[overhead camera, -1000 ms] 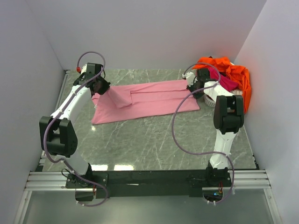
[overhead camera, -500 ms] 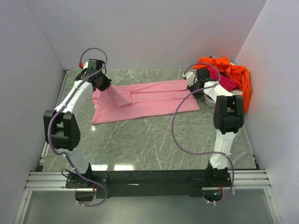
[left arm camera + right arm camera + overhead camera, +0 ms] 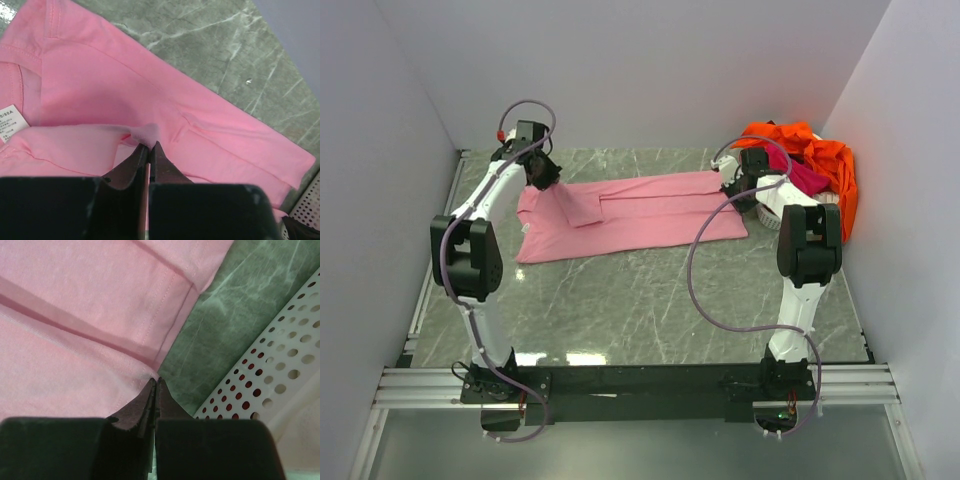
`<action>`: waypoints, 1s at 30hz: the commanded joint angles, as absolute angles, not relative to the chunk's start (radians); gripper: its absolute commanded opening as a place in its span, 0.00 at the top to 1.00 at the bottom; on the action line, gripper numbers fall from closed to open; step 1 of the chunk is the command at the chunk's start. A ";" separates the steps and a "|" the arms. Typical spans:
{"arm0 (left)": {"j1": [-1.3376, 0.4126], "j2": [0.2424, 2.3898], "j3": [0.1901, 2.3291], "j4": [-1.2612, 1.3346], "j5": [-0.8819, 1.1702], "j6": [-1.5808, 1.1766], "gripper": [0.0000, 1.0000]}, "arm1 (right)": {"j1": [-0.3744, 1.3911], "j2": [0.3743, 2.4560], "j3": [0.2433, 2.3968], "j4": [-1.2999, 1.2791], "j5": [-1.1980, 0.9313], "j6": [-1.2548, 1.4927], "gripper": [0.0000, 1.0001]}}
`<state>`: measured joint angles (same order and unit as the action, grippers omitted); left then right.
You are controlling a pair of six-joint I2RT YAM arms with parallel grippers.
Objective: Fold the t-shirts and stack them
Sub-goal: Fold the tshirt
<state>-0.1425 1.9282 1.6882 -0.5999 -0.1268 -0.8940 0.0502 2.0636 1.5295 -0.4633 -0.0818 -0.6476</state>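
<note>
Because both grippers hold only thin pinches of cloth, the main risk at this point is a slipped grip. The pink t-shirt lies spread flat along the far edge of the table, running from near the far-left corner towards the white basket in the far-right corner. The left gripper is closed tight on a small raised fold at the shirt's left end, near the collar and label. The right gripper is shut right at the hem on the shirt's right end, just beside the basket wall, and its bite looks very shallow, perhaps only the seam edge.

If the arms lift or carry together, the right pinch would likely let go first. The cloth would drop on that side and the fold would come out skewed or bunched. The left pinch seems to catch one layer of a doubled part, so pulling there could drag the top layer alone and wrinkle the shirt rather than turn it over.

Uneven travel between the two arms would stretch the shirt or twist it along its length. The right gripper also works close to the basket, so a sideways move could knock it and disturb the orange t-shirt and magenta t-shirt heaped in it, spilling them onto the table
</note>
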 commanded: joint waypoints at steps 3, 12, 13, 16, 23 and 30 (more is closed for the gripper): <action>-0.127 2.009 1.773 -0.606 -0.112 -0.859 0.99 | 0.057 2.011 1.514 -0.440 -0.057 -0.644 0.99; -0.025 2.191 1.963 -0.666 0.070 -0.766 0.45 | 0.058 2.008 1.513 -0.443 -0.061 -0.634 0.95; -0.020 2.174 1.967 -0.655 0.086 -0.747 0.37 | 0.060 2.008 1.513 -0.440 -0.060 -0.632 0.94; -0.012 2.025 1.904 -0.571 0.092 -0.669 0.34 | 0.061 2.008 1.508 -0.423 -0.055 -0.626 0.84; -0.012 1.521 1.460 -0.338 0.086 -0.517 0.20 | 0.084 1.999 1.514 -0.396 -0.023 -0.611 0.55; -0.012 1.082 1.056 -0.305 0.112 -0.503 0.15 | 0.127 1.947 1.565 -0.431 -0.011 -0.610 0.52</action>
<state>-0.0147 1.1099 1.1862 -0.2970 0.0883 -0.5419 0.1024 2.0457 1.5112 -0.4400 -0.0193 -0.6170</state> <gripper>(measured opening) 0.849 0.479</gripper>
